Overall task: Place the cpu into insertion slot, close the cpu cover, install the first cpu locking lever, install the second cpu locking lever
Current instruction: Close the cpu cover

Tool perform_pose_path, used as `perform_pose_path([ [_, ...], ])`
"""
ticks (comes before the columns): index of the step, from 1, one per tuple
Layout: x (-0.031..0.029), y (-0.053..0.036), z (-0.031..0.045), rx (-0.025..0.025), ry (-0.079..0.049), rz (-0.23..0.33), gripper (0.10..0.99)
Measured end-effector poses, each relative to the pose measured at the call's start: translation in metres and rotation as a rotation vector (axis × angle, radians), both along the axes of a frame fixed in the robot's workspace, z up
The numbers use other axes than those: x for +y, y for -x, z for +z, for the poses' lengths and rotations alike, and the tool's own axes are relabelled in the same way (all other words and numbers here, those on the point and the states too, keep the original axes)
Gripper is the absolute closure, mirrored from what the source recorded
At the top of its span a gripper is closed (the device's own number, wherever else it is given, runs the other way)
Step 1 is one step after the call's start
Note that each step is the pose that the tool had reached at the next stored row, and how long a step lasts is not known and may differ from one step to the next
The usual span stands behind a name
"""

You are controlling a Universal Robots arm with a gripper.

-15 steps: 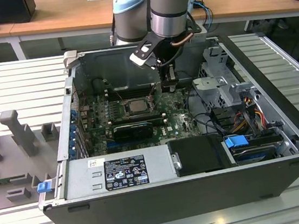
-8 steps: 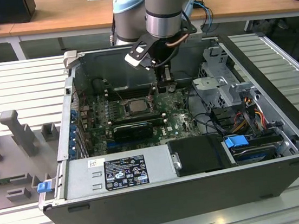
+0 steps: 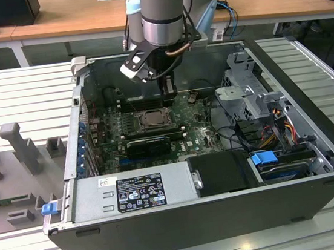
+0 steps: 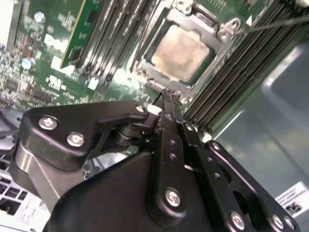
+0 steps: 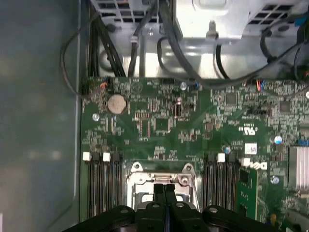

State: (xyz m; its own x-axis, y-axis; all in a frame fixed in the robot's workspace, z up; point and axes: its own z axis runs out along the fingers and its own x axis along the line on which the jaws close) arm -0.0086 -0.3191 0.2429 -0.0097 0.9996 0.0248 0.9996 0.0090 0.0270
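Ribbed metal surface (image 3: 5, 96) is carrying the open computer case (image 3: 227, 221), and we are working inside it. Nearest, the claw (image 4: 169, 96) is clenched, with nothing between its fingers. Its tips are hanging at the near edge of the cpu cover (image 4: 212, 26); we cannot tell whether they are touching it. Just beyond the tips, the cpu (image 4: 186, 50) is lying in the insertion slot (image 3: 153, 119), framed by the cover.

We are judging this to be a press on the cover. It is calling for a straight push on the metal edge, off the chip's pale face and clear of the memory slots (image 4: 241, 72) flanking the tips.

The second wrist view is giving us the seated chip and, past it, a thin rod (image 4: 275, 23), likely a lever. The first wrist view is giving us the fingertips (image 5: 159, 193) meeting. The exterior view is giving us the arm (image 3: 162, 10) standing upright.
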Motion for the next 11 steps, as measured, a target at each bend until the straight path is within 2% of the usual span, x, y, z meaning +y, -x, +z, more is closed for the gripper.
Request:
perform_pose_path([
  [4, 0.0, 0.0064, -0.0108, -0.0002, 0.0, 0.01, 0.98],
  [7, 0.0, 0.0179, -0.013, 0.0, 0.0, 0.023, 0.98],
  [11, 0.0, 0.0259, -0.0131, 0.0, 0.0, 0.024, 0.98],
])
